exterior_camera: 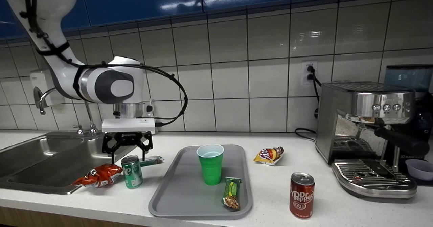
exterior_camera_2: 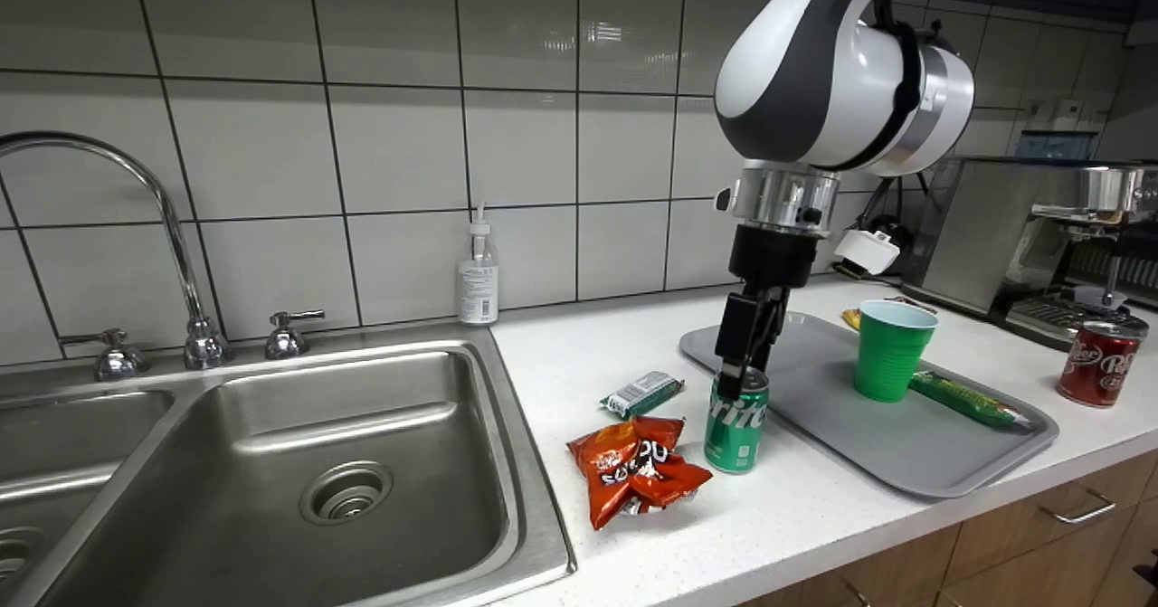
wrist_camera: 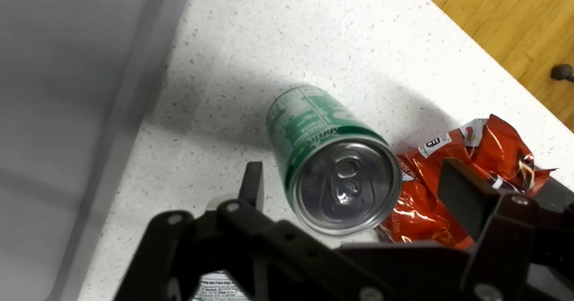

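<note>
Gripper (wrist_camera: 353,182) spread wide; Sprite can (wrist_camera: 333,159) upright, between jaws in wrist view.

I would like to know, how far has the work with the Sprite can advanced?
Looks done: the gripper is open and very near the Sprite can. In hand: nothing is gripped; the can stands upright on the counter, beside the tray, not on it. Left, I would judge: the grip itself, because the jaws stand wide apart.
</note>
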Robot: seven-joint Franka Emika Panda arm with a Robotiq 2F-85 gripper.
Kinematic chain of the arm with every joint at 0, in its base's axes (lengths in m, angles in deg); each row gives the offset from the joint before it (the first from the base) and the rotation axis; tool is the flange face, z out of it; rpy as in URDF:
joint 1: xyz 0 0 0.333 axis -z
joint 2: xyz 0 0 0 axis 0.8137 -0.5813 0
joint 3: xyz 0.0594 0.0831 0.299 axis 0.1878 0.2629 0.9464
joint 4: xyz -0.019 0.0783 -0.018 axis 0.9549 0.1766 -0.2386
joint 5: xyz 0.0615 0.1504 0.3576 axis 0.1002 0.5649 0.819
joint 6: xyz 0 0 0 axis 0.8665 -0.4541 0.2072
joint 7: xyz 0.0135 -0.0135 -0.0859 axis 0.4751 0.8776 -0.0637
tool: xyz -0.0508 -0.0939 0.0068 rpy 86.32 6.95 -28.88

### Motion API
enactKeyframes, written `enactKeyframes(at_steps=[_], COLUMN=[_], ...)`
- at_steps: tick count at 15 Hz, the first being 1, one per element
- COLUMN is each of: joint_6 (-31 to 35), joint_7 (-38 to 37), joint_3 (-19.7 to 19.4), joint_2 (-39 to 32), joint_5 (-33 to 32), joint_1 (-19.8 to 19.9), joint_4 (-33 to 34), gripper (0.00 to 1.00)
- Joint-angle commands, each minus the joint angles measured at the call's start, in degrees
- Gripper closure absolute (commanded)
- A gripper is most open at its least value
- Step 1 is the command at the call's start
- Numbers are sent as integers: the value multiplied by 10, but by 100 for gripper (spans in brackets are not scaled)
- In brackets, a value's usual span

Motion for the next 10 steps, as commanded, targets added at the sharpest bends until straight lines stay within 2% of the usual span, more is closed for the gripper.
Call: enactKeyframes(at_steps=[1, 8, 10], joint_6=[14, 22, 27], joint_7=[13, 6, 11], joint_3=[14, 16, 18], joint_2=[-13, -27, -28], joint_5=[3, -5, -3], joint_1=[13, 20, 22], joint_4=[5, 7, 6], gripper=[0, 0, 26])
